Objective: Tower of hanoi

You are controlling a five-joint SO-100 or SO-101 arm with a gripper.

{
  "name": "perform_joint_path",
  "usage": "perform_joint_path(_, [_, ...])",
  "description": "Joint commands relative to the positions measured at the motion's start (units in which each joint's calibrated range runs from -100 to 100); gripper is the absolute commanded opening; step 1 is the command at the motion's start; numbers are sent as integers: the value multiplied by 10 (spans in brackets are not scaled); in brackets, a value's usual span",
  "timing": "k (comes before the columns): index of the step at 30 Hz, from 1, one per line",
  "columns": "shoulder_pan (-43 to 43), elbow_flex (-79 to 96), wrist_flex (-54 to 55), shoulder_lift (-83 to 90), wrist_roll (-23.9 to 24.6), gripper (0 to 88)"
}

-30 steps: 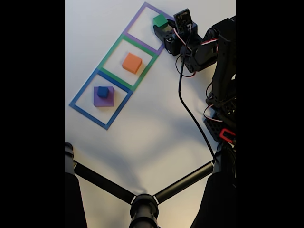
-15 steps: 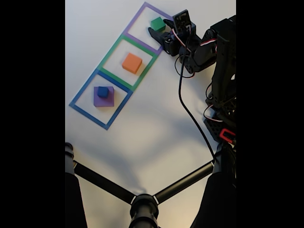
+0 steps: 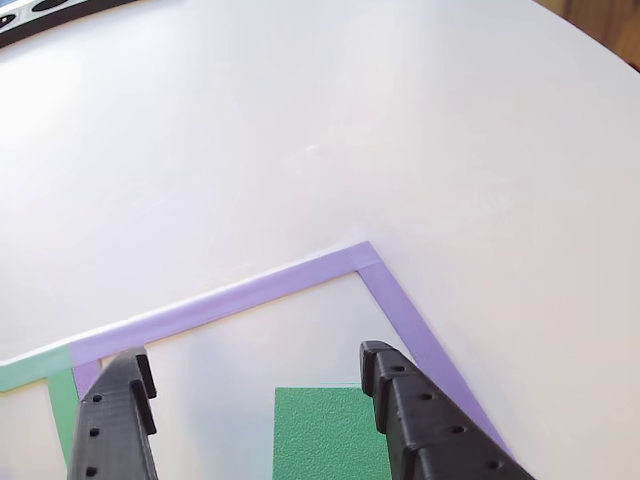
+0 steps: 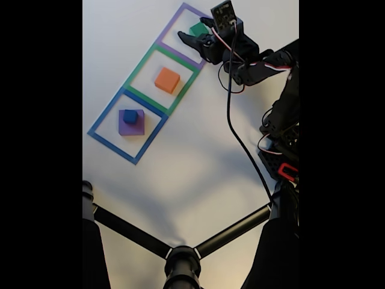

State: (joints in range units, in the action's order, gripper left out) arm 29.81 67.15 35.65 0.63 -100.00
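Fixed view: the gripper (image 4: 194, 31) has swung over the purple tape square (image 4: 174, 18), jaws spread either side of the green cube (image 4: 198, 29) on the table (image 4: 180, 156), having just released it.

Even, bright light on the white table (image 3: 300, 120); soft shadows. The fixed view is slightly soft, black bars both sides.

Arm stretched far out, gripper spread wide.
In the fixed view the black arm (image 4: 264, 66) reaches up and to the left from its base at the right edge, and the gripper (image 4: 194, 31) points left. In the other view its two ridged fingers (image 3: 415, 415) stand well apart.
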Motion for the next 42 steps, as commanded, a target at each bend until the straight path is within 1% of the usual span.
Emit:
perform_joint_path(1, [-21,-35,-180,164,0,170])
perform_joint_path(7, [-31,-120,-493,314,0,96])
perform_joint_path(10, [-35,-202,-679,367,0,67])
perform_joint_path(14, [-46,-354,-914,392,0,35])
perform_joint_path(16, [-56,-430,-1008,391,0,12])
perform_joint_path(20, [-79,-570,-1171,387,0,12])
perform_joint_path(22, [-95,-632,-1234,385,0,12])
perform_joint_path(26, [-130,-709,-1318,382,0,12])
perform_joint_path(30, [-174,-724,-1352,402,0,12])
perform_joint_path(42, [-298,-646,-1344,464,0,26])
